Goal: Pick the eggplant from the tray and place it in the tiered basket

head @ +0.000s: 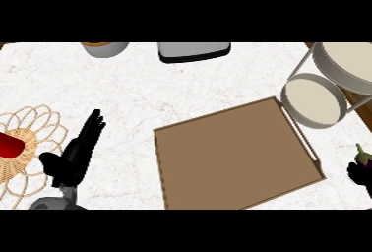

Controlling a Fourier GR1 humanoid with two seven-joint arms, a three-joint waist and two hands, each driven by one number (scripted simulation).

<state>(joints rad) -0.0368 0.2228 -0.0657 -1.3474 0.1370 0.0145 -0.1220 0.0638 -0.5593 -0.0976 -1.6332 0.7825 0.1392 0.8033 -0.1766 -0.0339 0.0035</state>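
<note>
Head view: dark purple eggplant with green stem (364,156) off flat brown tray (232,162), at right edge, stem pointing up-view. Black right hand (359,174) curled round its lower end. White round tiered basket (314,101) just up-view, close. Left hand (76,152) open, empty, far left.

A white, faintly veined marble table (145,88) is filling almost the whole view under even, soft light, and a brown wooden strip (365,112) is showing beyond its right edge.
</note>
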